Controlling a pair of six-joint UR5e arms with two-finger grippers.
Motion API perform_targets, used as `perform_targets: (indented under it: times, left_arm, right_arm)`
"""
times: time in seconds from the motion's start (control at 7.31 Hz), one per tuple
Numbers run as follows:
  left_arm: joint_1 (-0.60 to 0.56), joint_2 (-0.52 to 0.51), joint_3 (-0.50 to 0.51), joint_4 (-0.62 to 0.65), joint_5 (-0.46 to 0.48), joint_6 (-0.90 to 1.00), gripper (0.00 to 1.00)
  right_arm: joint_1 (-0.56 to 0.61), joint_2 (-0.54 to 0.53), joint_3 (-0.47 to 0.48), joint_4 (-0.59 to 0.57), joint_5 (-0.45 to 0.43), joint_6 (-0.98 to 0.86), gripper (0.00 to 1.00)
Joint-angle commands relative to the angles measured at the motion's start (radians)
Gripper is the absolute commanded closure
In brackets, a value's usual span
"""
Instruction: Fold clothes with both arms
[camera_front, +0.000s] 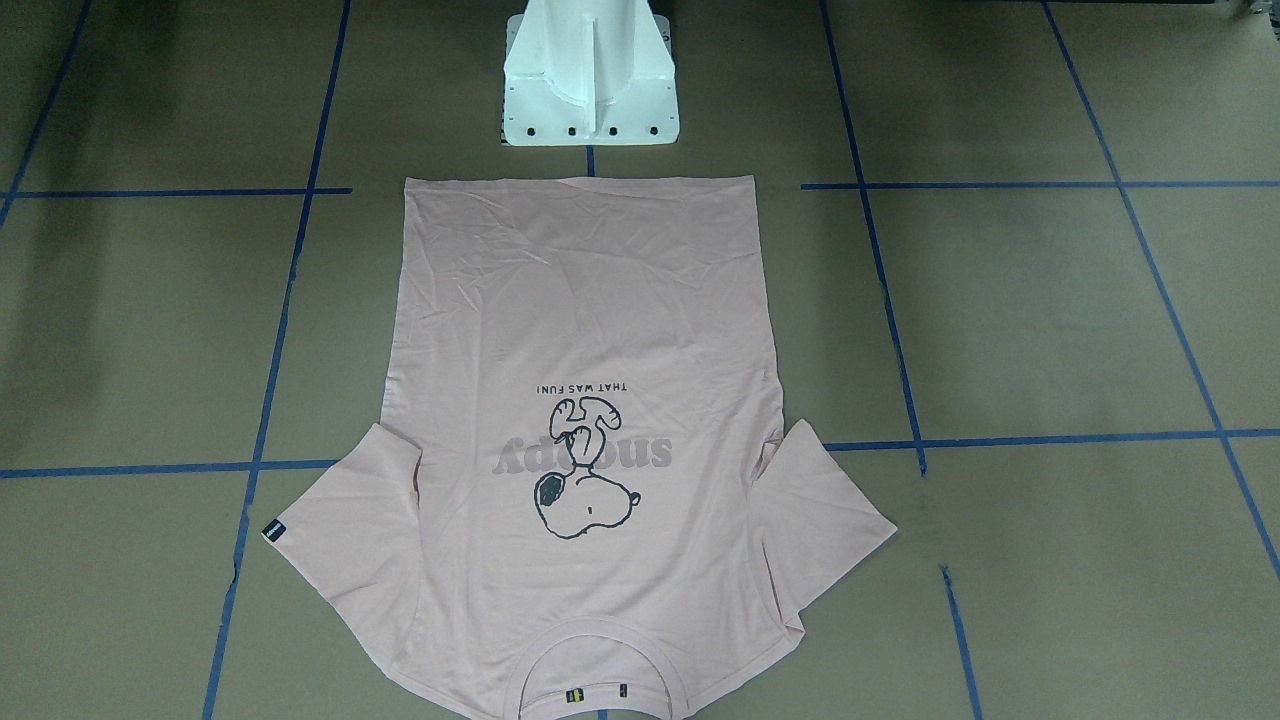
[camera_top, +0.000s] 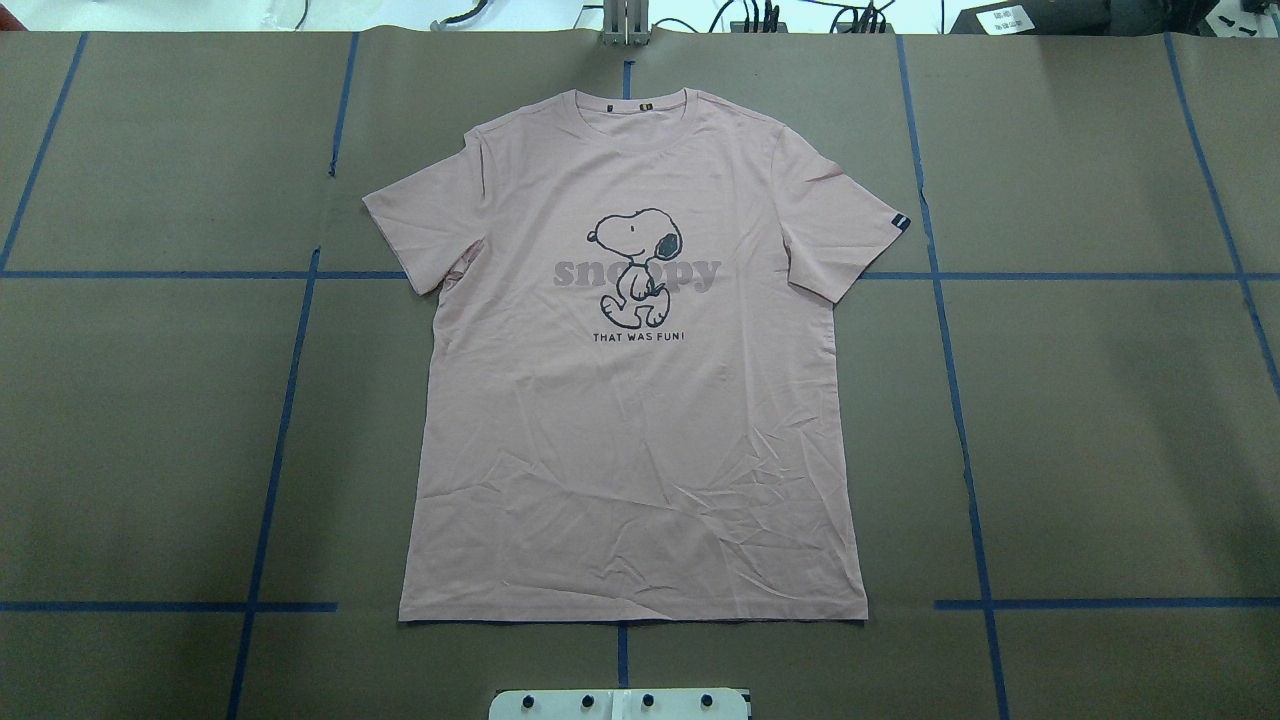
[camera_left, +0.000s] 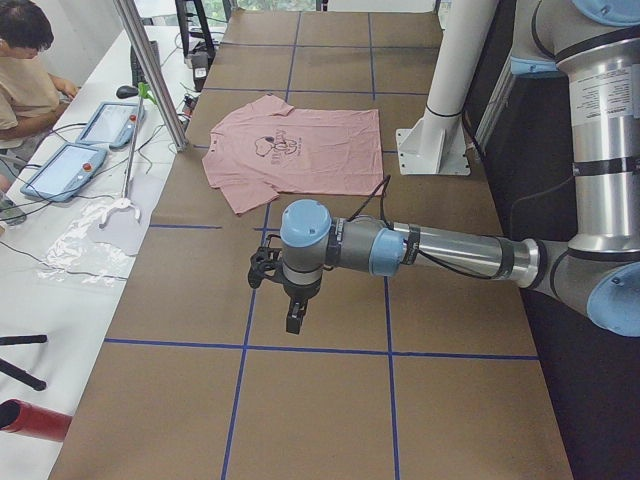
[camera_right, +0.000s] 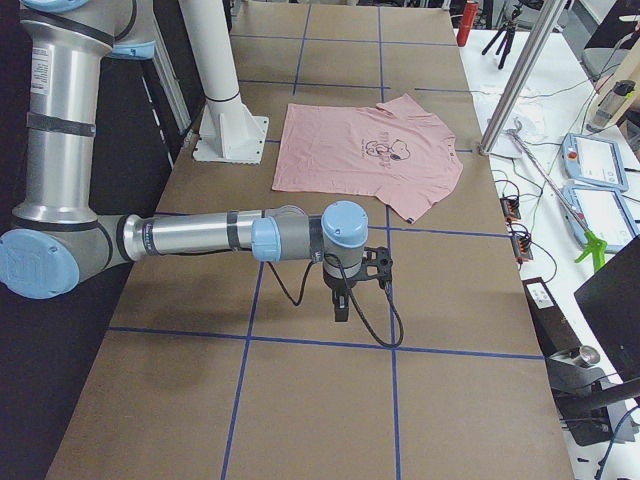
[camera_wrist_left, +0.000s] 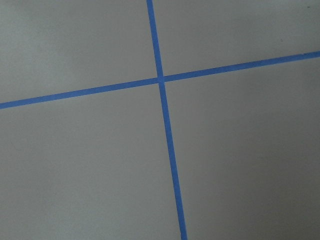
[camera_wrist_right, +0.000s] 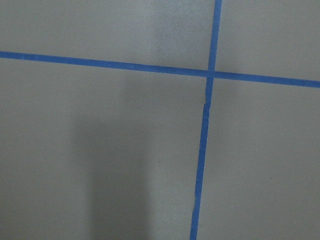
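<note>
The pale pink Snoopy T-shirt lies flat and print-up in the middle of the table, collar at the far edge, hem near the robot, both sleeves spread. It also shows in the front view. The left arm hangs over bare table well to the shirt's left; its gripper points down, and I cannot tell whether it is open. The right arm hangs over bare table well to the shirt's right; its gripper points down, and I cannot tell its state. Both wrist views show only brown table and blue tape.
The white pedestal base stands just behind the shirt's hem. Blue tape lines grid the brown table. A seated person with tablets is at the far side, by a metal post.
</note>
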Motion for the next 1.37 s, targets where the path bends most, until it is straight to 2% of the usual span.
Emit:
perform_targets:
  times: [0.0,0.27,0.41,0.68,0.96,1.09,1.23]
  left_arm:
    - [0.005,0.004,-0.024,-0.004,-0.028,0.005,0.0]
    - [0.007,0.007,-0.008,-0.053,-0.178,0.007,0.0]
    - [0.007,0.008,-0.005,-0.055,-0.211,0.007,0.0]
    - [0.005,0.008,-0.014,-0.063,-0.219,0.006,0.0]
    - [0.005,0.008,-0.025,-0.074,-0.22,-0.001,0.0]
    - [0.005,0.005,-0.017,-0.081,-0.222,0.001,0.0]
    - [0.005,0.007,-0.011,-0.115,-0.219,0.001,0.0]
  right_arm:
    - [-0.002,0.009,-0.036,0.074,0.003,0.059,0.0]
    - [-0.018,0.083,-0.101,0.181,0.027,0.268,0.0]
    - [-0.045,0.138,-0.159,0.232,0.051,0.348,0.0]
    - [-0.122,0.292,-0.277,0.289,0.052,0.451,0.0]
    - [-0.241,0.534,-0.503,0.384,0.041,0.623,0.0]
    - [-0.324,0.624,-0.588,0.465,-0.015,0.741,0.01]
    - [-0.422,0.673,-0.595,0.52,-0.131,0.888,0.01]
